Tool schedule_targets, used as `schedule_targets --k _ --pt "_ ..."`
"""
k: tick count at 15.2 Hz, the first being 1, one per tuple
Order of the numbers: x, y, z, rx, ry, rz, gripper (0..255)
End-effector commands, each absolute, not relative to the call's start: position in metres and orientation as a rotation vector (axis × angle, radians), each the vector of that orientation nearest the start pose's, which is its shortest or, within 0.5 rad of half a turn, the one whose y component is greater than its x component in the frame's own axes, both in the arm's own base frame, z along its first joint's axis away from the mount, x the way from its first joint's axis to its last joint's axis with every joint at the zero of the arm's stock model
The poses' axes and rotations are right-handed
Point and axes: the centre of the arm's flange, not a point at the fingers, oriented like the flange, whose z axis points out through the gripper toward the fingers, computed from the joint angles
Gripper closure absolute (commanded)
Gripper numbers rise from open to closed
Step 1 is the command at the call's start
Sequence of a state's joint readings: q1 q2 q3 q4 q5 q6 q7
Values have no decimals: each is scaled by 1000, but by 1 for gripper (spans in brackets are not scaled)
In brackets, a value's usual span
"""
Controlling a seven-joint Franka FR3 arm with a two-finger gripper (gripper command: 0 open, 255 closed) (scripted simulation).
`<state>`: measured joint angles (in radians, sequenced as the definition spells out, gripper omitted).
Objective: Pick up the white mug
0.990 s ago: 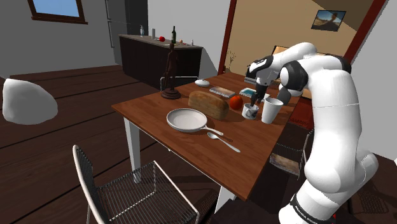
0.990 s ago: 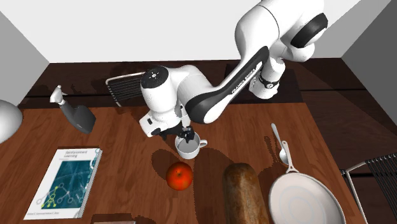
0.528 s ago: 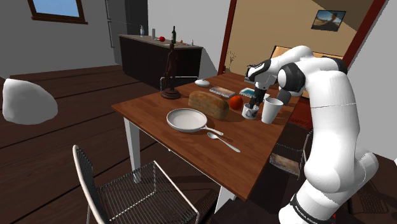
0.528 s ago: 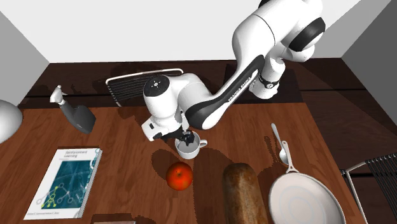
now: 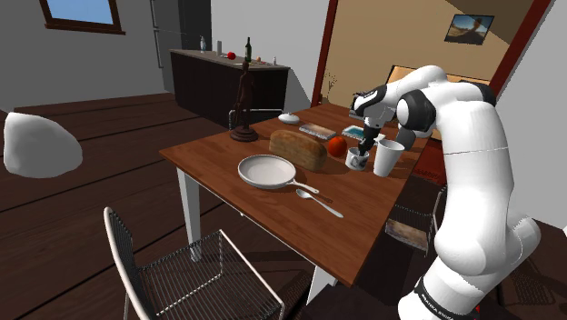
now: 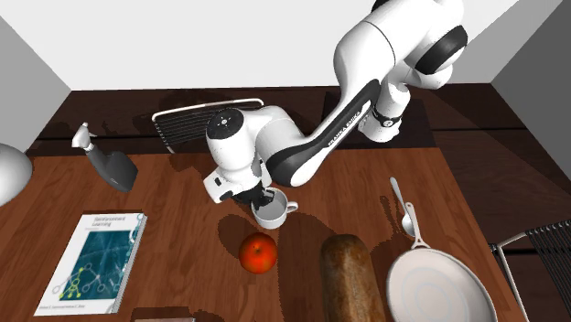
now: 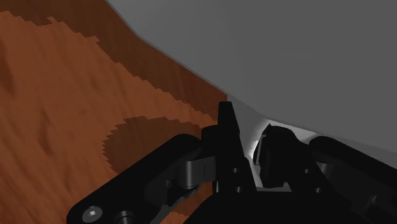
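The white mug (image 5: 358, 160) (image 6: 275, 215) stands upright on the brown wooden table (image 5: 273, 205) (image 6: 174, 224), near its edge on the arm's side. My black gripper (image 5: 362, 148) (image 6: 266, 198) comes down on the mug from above and is shut on its rim. In the wrist view my gripper (image 7: 247, 127) has the mug's pale wall (image 7: 286, 57) clasped between its two fingers, one inside the mug and one outside. The mug's handle (image 6: 293, 207) points toward the second exterior view's right.
A tall white cup (image 5: 389, 156) stands right beside the mug. A red fruit (image 5: 336, 146) (image 6: 258, 252), a bread loaf (image 5: 298, 147) (image 6: 352, 274), a pan (image 5: 266, 171) (image 6: 437, 288) and a spoon (image 5: 318, 202) (image 6: 403, 209) lie nearby. A book (image 6: 93, 261) lies on the table and wire chairs (image 5: 182, 273) (image 6: 197, 123) flank it.
The arm sank a little toward the mug, then the fingers came together on its rim. The mug has stayed where it stood.
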<state>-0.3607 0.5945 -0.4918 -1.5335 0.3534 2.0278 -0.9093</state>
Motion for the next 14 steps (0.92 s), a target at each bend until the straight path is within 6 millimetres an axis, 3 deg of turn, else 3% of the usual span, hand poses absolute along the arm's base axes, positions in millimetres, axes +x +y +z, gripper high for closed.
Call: schedule_targets --k 1,14 --pt "510 -472 337 -3094 55 -33 255" --pt "509 -472 400 -3094 55 -33 255"
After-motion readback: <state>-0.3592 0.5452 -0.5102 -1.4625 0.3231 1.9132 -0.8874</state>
